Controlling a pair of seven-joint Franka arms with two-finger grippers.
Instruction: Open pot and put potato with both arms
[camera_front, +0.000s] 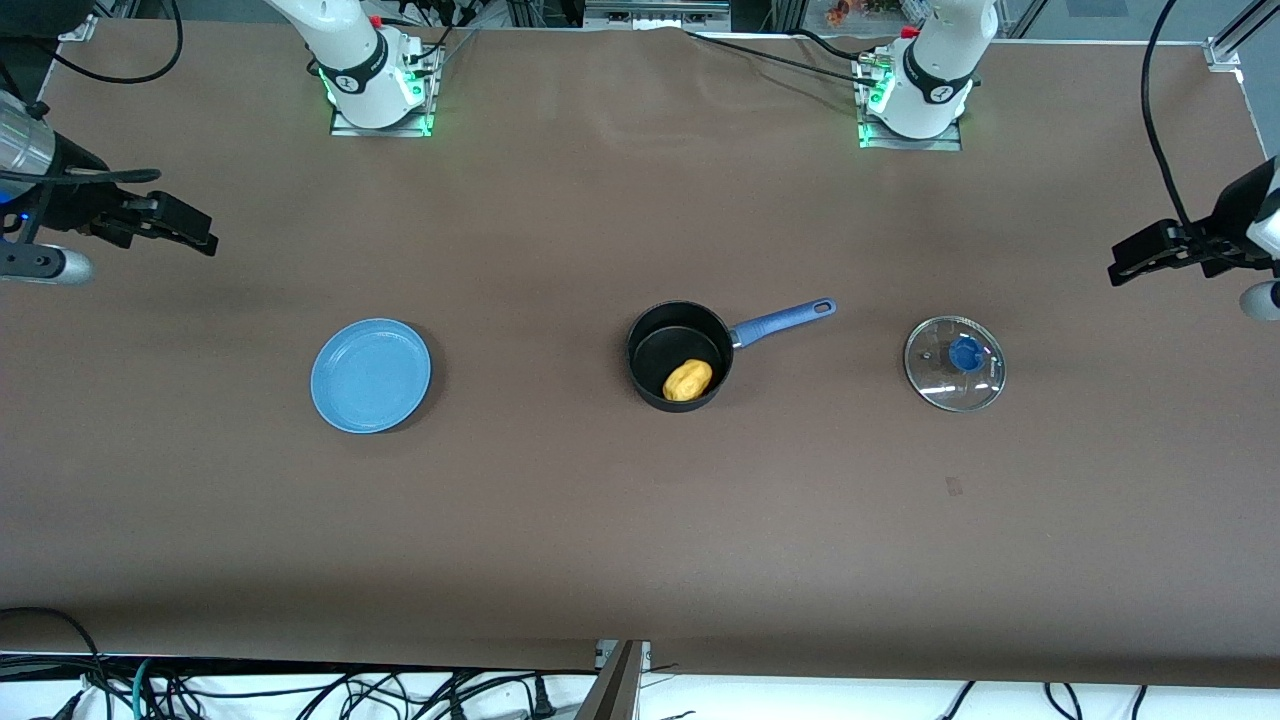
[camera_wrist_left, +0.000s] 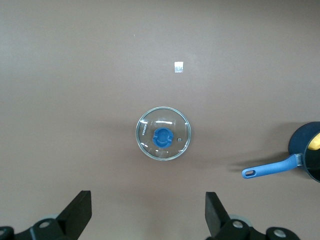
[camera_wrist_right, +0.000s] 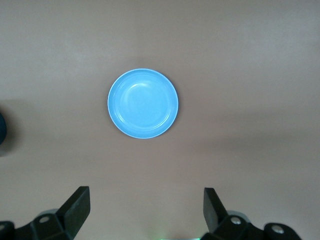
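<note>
The potato (camera_front: 687, 380) is sitting in the open saucepan (camera_front: 679, 355), glass lid (camera_front: 954, 363) lying toward my left arm's end of the counter (camera_front: 640, 520). I am holding my left claw (camera_wrist_left: 148, 215) and right claw (camera_wrist_right: 145, 212) released, both arms still moving; nothing seems left.

Blue plate (camera_front: 370, 375) lay flat and empty on the brown bench (camera_front: 560, 520), toward the right arm's end. Glass lid (camera_front: 954, 363) with blue knob (camera_front: 964, 352) rested knob-up toward the left arm's end. Small pale square mark (camera_wrist_left: 178, 66) showed on the bench near the lid. Black cables (camera_front: 300, 690) ran along the bench's near edge.
</note>
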